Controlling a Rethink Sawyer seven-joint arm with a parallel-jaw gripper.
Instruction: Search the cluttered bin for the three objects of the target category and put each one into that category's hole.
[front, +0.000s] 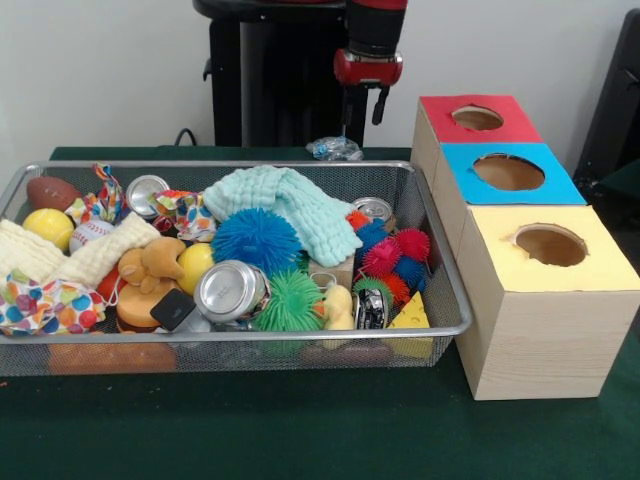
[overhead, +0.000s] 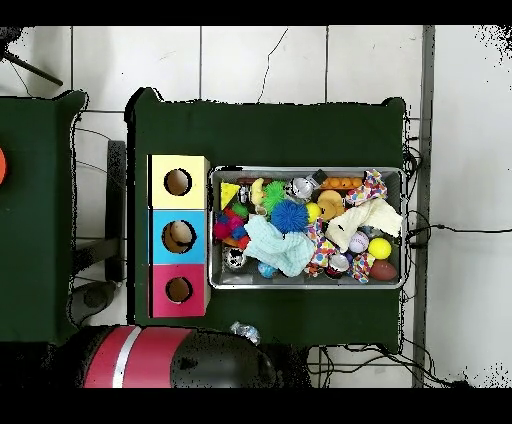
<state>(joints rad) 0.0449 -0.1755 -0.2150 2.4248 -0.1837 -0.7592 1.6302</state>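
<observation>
Behind the bin (front: 440, 255), the robot's black pedestal (front: 270, 75) is a broad dark column. The arm's last link (front: 372, 40) is glossy red above a black collar. From overhead the arm (overhead: 150, 357) is a rounded red shell with a pale stripe, joined to a black shell.

The front view sits low and close across the desk (front: 300, 430), facing the robot's pedestal (front: 270, 75) at the far side. The overhead view looks straight down from high up, with the robot's base (overhead: 175, 357) at the bottom edge. Both views share the bin (front: 445, 290) and the three boxes (front: 545, 300) beside it, turned half round between them.
</observation>
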